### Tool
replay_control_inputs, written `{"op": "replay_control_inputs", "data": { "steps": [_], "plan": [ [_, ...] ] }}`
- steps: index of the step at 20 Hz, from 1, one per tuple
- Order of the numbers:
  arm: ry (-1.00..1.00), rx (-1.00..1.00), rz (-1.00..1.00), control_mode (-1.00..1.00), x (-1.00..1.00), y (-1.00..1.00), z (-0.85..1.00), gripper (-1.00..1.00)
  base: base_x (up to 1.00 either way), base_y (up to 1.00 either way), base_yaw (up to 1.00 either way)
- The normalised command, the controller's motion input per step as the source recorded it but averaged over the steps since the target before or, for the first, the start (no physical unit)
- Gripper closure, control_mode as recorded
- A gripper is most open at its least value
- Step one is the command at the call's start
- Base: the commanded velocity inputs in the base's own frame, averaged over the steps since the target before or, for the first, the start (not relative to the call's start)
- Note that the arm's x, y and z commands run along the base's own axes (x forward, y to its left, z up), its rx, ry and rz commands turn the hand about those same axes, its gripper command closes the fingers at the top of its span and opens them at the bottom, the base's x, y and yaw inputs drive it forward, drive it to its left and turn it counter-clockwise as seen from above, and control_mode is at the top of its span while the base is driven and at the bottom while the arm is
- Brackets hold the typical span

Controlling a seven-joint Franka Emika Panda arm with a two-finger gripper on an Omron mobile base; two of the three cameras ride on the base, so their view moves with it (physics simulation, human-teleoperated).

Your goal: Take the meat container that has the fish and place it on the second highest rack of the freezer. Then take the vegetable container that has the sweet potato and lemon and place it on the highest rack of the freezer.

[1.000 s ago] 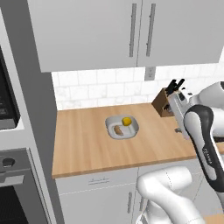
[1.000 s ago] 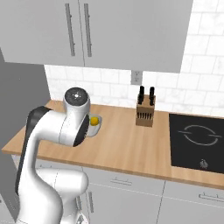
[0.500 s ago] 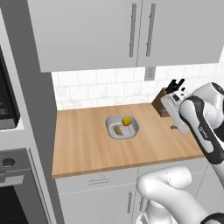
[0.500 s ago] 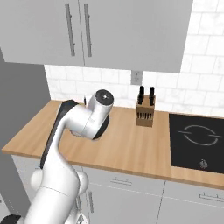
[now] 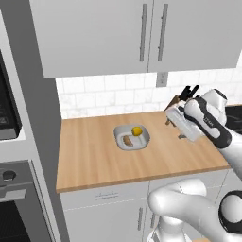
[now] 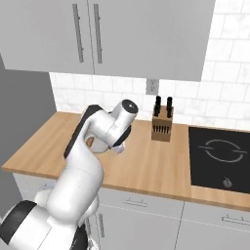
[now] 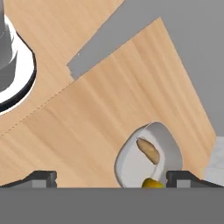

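Observation:
The vegetable container (image 5: 131, 137), a shallow grey tray, sits mid-counter with the yellow lemon (image 5: 137, 131) and the orange-brown sweet potato (image 5: 127, 140) inside. My gripper (image 5: 174, 129) hovers above the counter to the tray's right, open, with nothing between its fingers. In the hand view the vegetable container (image 7: 162, 141) lies low and right of centre with the sweet potato (image 7: 148, 150) and the lemon (image 7: 151, 183) in it, and my gripper (image 7: 113, 179) has its fingertips (image 7: 43, 177) set wide apart. The meat container with the fish, the freezer and its racks are out of view.
A wooden knife block (image 6: 162, 128) stands at the back wall, behind my hand. A black cooktop (image 6: 219, 156) lies right of it. Upper cabinets (image 5: 142, 33) hang over the counter. A built-in oven (image 5: 14, 198) is on the left.
The arm has swung over the counter, its upper links moving rightward in the right base view. The hand has turned toward the tray. The tray has not moved and the jaws have stayed open.

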Motion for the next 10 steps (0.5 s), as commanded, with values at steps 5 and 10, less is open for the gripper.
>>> {"op": "replay_control_inputs", "data": {
  "steps": [5,10],
  "plan": [
    [0.03,-0.03,0.21,-1.00,0.66,0.17,-0.60,-1.00,0.00,0.00,0.00],
    [0.02,0.00,0.15,-1.00,0.60,0.14,-0.45,-1.00,0.00,0.00,0.00]
  ]
}}
